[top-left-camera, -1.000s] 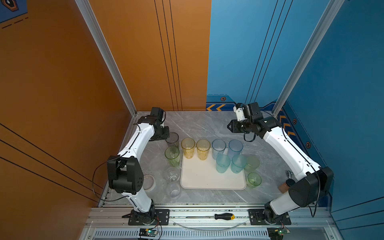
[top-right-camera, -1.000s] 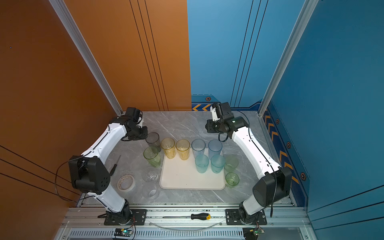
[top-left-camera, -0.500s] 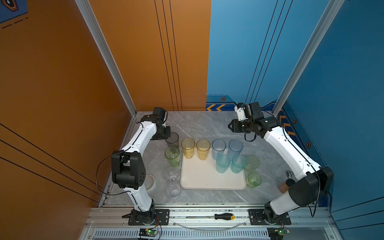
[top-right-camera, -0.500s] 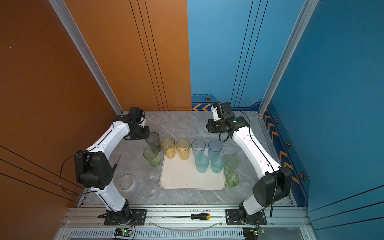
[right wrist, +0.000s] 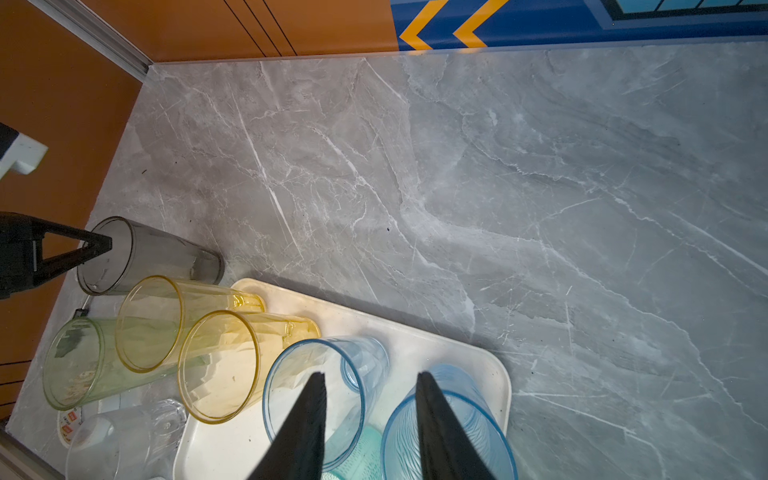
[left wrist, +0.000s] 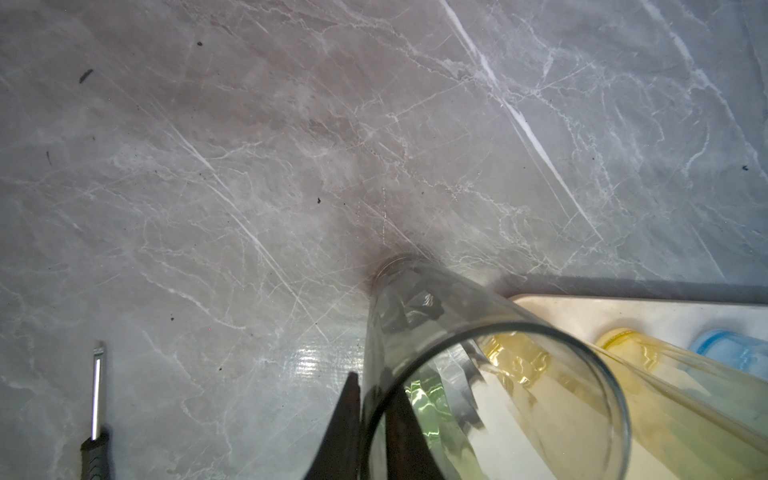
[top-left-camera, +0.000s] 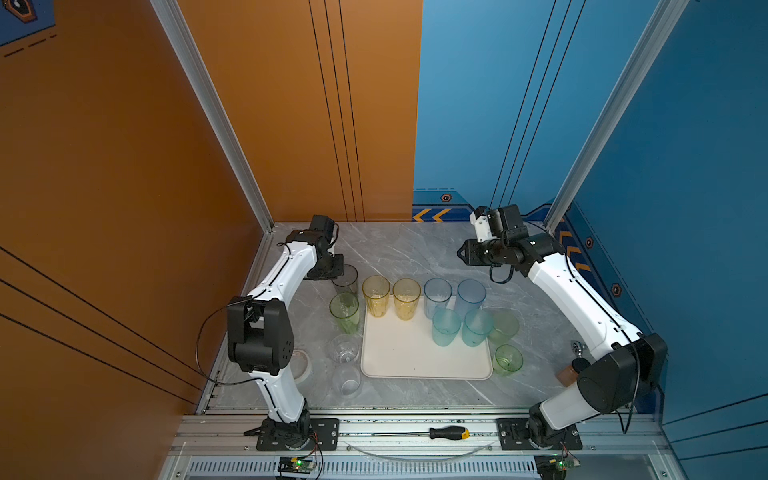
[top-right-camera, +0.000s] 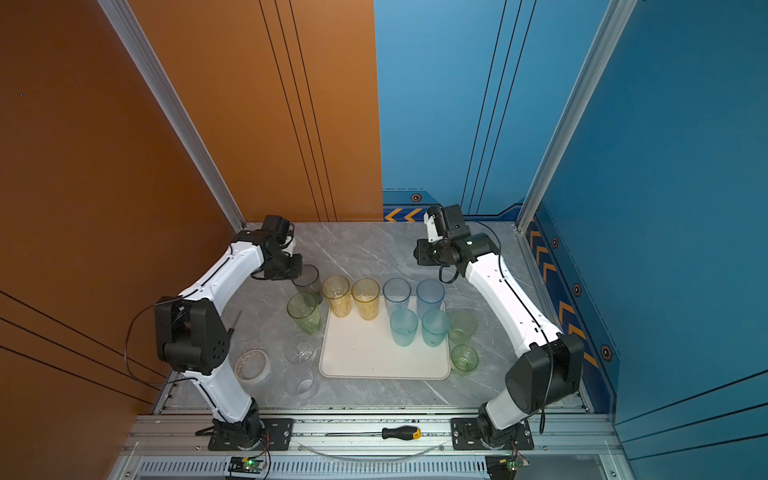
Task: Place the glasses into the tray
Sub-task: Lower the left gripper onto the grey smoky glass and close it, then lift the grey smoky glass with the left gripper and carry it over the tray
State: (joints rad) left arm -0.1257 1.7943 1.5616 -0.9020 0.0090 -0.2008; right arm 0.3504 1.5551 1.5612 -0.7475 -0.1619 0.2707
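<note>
Over the last second the left claw has moved only slightly at the rim of the smoky grey glass, and its jaws have been narrowing. In the left wrist view the left claw now straddles the glass wall, one finger outside and one inside, with no gap visible on either side. It looks like a pinch on the rim, though through the tinted wall it is hard to be sure that the inner finger presses yet. The right wrist view agrees: a black finger sits at the lip of the smoky grey glass.

The glass itself has not shifted. It stands upright on the counter, just off the far left corner of the tray and close beside the nearest yellow glass.

The right claw has not moved. It hangs above the far side of the tray, over the blue glasses. In its own wrist view the right claw is partly open with nothing between the jaws.

For the task, the grasp appears to be finishing, so a lift and a short carry into the tray's bare middle would follow. Six glasses seem to stand in the tray already, and the grey one is among those left outside. A rim pinch on a tall glass may let it swing, and its neighbours stand close.
</note>
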